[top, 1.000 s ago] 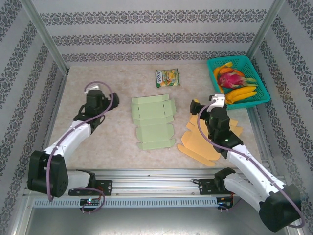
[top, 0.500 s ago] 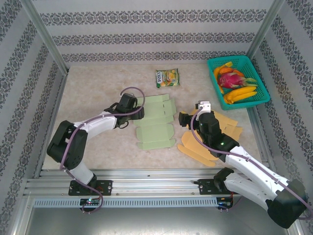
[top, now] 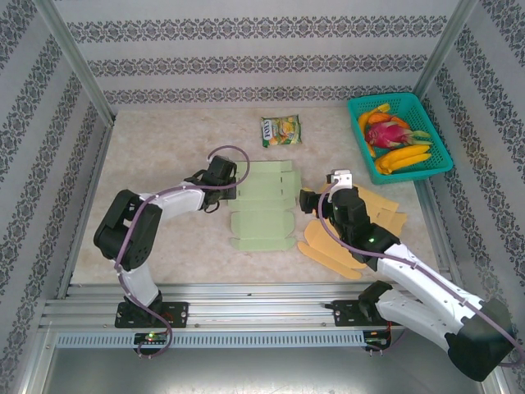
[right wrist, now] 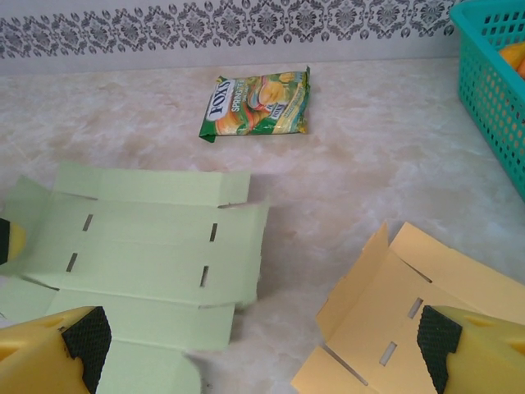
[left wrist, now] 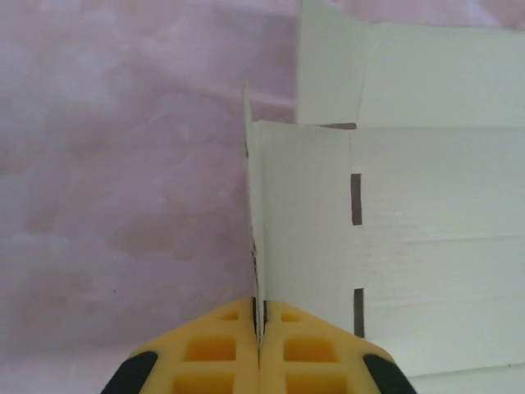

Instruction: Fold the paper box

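right tool (top: 310,201) sits nearest, fingers spread wide and holding nothing, above the bench (top: 164,139) between the orange box blanks (top: 336,242) and the right edge of the green paper box (top: 262,205). in the right wrist view its yellow fingers (right wrist: 57,345) frame both sheets. the orange blanks lie flat in a loose pile, partly under the right arm. the green paper box is mid-bench, unfolded, mostly flat, slots visible. left tool (top: 230,185) is at the box's left edge, pads pressed together on a side flap. in the left wrist view that flap stands upright, edge-on, pinched between the pads, with the other panels flat to its right. further back lies a snack packet (top: 281,130), well apart from the box. at the far right corner stands a teal basket (right wrist: 492,107) with a dragon fruit (top: 384,131) and yellow fruit in it.
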Controlling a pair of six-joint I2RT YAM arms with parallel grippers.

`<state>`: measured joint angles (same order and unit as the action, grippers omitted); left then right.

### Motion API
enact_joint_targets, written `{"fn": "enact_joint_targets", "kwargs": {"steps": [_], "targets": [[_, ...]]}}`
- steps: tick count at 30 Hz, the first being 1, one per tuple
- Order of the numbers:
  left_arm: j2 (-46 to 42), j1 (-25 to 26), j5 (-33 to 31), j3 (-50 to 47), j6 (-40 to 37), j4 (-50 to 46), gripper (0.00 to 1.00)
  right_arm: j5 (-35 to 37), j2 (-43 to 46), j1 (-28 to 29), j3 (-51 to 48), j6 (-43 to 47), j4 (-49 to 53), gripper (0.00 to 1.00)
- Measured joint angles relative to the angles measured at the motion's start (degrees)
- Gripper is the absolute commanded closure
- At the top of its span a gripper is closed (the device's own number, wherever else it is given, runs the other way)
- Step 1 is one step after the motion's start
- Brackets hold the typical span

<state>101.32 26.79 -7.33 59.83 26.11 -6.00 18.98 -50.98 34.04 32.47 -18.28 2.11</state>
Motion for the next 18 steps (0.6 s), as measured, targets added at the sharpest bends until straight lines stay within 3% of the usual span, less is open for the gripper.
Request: {"fn": "enact_joint_targets", "kwargs": {"steps": [9, 14, 18], "targets": [[-14.8, 0.0, -1.3, -4.3, -7.1, 4.3, 1.0, -7.5, -8.0, 0.2, 4.4, 7.1, 0.6, 0.05], [-25.0, 0.0, 3.1, -13.8, -15.5, 17.2, 1.0, -20.7, -14.9, -1.3, 17.6, 18.6, 4.4, 0.25], [-28.7, 0.0, 7.1, -19.8, -21.0, 23.8, 1.0, -34.8, -20.7, -6.1, 28.8, 30.8, 8.6, 0.4]]}}
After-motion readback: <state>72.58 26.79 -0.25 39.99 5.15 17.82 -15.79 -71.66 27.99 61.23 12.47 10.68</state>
